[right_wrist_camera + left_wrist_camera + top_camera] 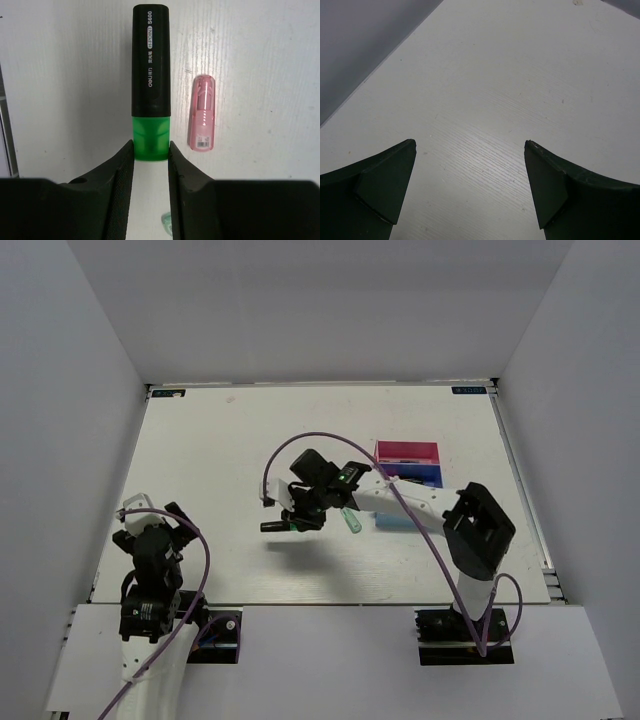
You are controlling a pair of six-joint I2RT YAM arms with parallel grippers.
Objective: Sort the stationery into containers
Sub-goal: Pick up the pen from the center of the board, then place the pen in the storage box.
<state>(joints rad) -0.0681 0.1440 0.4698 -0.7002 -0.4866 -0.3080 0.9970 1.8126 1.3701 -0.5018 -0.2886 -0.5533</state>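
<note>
Tabletop point(250, 440), white and faintly wood-grained, fills my overhead view, and the right arm point(420, 505) reaches in from its base toward the middle of it. The left arm point(150, 580) sits folded near its own corner; on its wrist camera the left gripper point(470, 145) has its fingers spread wide over bare board, with nothing between them. The trays stand in a row on the right half: I see the magenta-pink tray point(406, 451), the dark blue tray point(425, 476) touching it on the near side, and only a sliver of the light blue tray point(390, 522) under the right arm. The right gripper point(151, 150) is clamped on a highlighter point(150, 65), with both fingers pressed against the sides of its translucent green cap. The body is black and blocky with rounded corners, and carries white lettering that includes "S600". It points straight away from the fingers. Overhead, it sits near the table's middle, well left of the trays, with its shadow falling apart from it. Just beside it on the board lies a stubby pink marker point(202, 112), translucent, with a small label at one end, parallel to the highlighter and not touching it. A pale green marker point(352, 521) lies near the wrist.
</note>
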